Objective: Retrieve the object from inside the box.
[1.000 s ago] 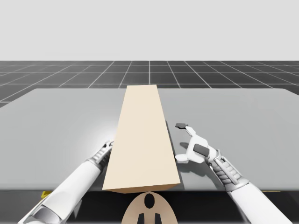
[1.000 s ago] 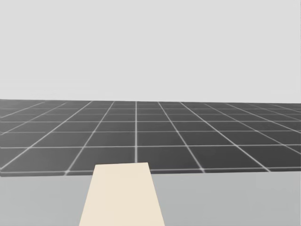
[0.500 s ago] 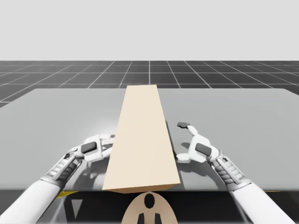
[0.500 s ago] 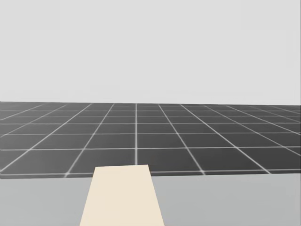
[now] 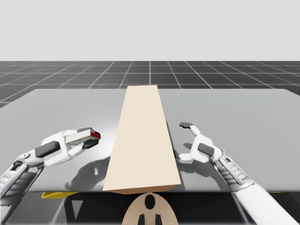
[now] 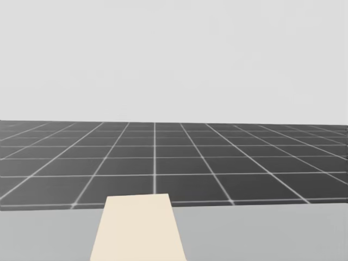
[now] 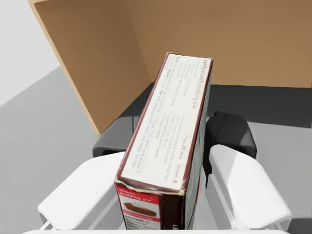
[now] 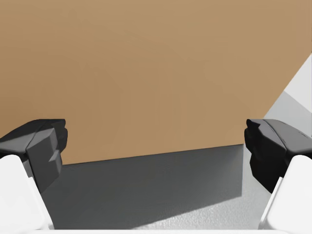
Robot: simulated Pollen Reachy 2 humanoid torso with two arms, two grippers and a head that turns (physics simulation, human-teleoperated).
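Note:
A long tan box (image 5: pixel 140 140) lies down the middle of the grey table (image 5: pixel 243 112); its top (image 6: pixel 138 228) also reaches into the head view. To its left, clear of its side, my left gripper (image 5: pixel 89 139) is shut on a small dark-red and white carton (image 5: pixel 79 136). In the left wrist view the carton (image 7: pixel 170 131) sits upright between both fingers of the left gripper (image 7: pixel 173 136), with the tan box's brown wall (image 7: pixel 122 58) ahead. My right gripper (image 5: pixel 183 142) stands open beside the box's right side. Its fingers (image 8: pixel 44 146) face the brown wall (image 8: pixel 146 73) with nothing between them.
The table's near edge (image 5: pixel 211 191) runs just under both forearms. Bare grey surface (image 5: pixel 61 108) lies on either side of the tan box. A dark gridded floor (image 6: pixel 163 163) stretches beyond the table's far edge.
My left arm has drawn back leftward from the tan box's side, with the carton now held in its gripper. The right gripper has barely shifted. My head has turned slightly.

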